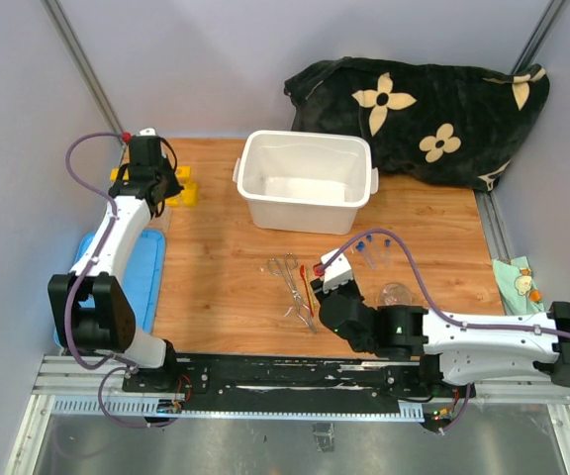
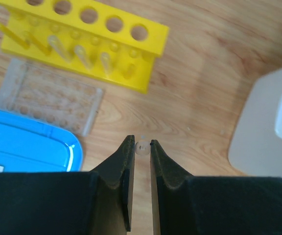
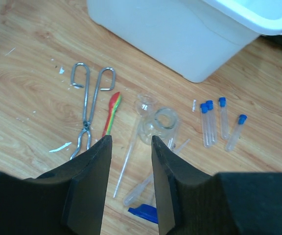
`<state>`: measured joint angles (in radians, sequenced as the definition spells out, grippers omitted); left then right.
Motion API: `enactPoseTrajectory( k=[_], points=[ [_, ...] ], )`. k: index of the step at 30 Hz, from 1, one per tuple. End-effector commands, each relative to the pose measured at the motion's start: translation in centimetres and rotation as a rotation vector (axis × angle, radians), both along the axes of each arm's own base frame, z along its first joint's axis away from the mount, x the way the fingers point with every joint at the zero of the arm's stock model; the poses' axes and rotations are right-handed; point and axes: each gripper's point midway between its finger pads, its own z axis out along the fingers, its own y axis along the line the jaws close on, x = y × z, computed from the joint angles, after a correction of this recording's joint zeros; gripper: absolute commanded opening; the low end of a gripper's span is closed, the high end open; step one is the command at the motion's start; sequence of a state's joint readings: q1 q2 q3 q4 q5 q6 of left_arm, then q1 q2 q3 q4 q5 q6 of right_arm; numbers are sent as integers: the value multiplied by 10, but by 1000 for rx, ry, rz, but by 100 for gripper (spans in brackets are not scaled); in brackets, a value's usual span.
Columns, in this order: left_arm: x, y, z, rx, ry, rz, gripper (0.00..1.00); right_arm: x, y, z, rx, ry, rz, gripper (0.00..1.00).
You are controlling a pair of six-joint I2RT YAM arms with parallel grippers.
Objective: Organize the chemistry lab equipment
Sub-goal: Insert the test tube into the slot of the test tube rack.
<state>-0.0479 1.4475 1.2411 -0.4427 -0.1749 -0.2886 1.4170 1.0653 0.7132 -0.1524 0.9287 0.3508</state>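
Yellow tube rack (image 2: 126, 41) (round holes on top), four blue-capped clear tubes (image 3: 223, 120)

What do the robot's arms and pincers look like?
The left arm and right arm are white tubes with chunky black joints. A thin purple cable loops along each one. The left pincer and right pincer each have two flat black fingers.

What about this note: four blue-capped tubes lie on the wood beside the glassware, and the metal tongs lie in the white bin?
The metal tongs are not in the white bin; they lie on the wood, left of the red-orange tool, as the right wrist view shows. The rest stands.
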Motion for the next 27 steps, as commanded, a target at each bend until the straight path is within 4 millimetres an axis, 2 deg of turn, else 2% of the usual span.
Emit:
enactPoseTrajectory(
  k=[1, 6, 13, 27],
  points=[
    [32, 26, 23, 27, -109, 65, 0, 11, -31, 6, 23, -28, -100, 39],
    [52, 37, 16, 46, -125, 107, 0, 19, -48, 7, 29, -29, -141, 40],
    [71, 48, 4, 88, -134, 154, 0, 27, -59, 1, 39, -8, -175, 40],
    [100, 50, 9, 99, -174, 152, 0, 36, -69, -8, 46, 22, -200, 40]
  ],
)
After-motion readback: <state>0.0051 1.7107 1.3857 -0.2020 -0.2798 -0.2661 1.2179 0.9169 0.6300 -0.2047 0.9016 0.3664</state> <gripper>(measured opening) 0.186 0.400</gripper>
